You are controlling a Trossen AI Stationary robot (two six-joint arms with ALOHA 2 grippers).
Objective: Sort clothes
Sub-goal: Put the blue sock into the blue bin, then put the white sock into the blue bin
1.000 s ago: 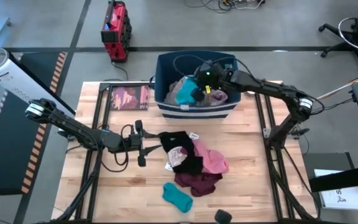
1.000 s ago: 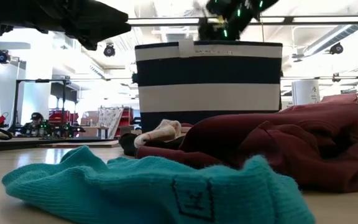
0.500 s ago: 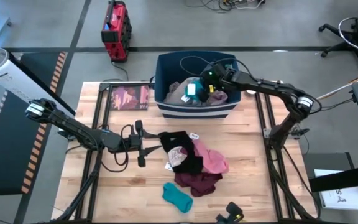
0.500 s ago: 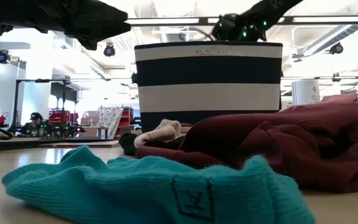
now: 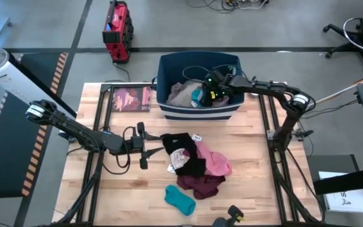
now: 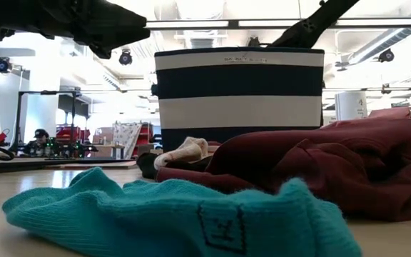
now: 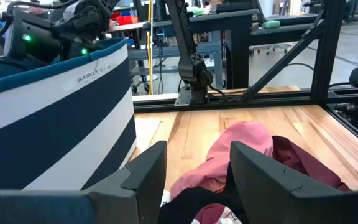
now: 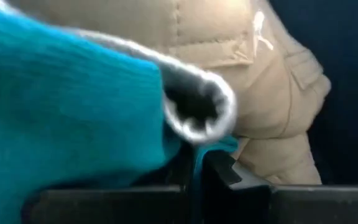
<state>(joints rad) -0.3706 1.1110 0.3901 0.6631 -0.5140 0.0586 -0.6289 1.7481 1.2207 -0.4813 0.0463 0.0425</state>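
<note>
Several soft garments are spread over a pale wooden table (image 5: pixel 244 164), seen from straight above. Moving from left to right: the left gripper (image 5: pixel 142 144) waits at about nine o'clock from the table's middle, its fingers (image 7: pixel 148 171) spread apart and holding nothing, just beside a loose pile. In that pile a black piece (image 5: pixel 178 151) lies at the near edge to the gripper, a pink garment (image 5: pixel 213 161) sits at three o'clock of it, and a maroon garment (image 5: pixel 200 184) lies at six o'clock. A separate teal knit piece (image 5: pixel 180 199) rests near the table's six o'clock edge, apart from the pile.

At twelve o'clock stands a dark blue bin with white stripes (image 5: pixel 169 69). The right gripper (image 5: pixel 213 88) is down inside it, fingers closed on a second teal knit garment (image 8: pixel 61 106), which presses against a beige garment (image 8: pixel 253 81) already in the bin.

All of this fabric looks light, limp and easily bunched, so it should sag and drape when lifted and is in no way fragile. The knit would likely grip well. A raised fold or thick bunch near a garment's middle seems the best place to pinch, since an edge may trail and drag neighbouring pieces along.
</note>
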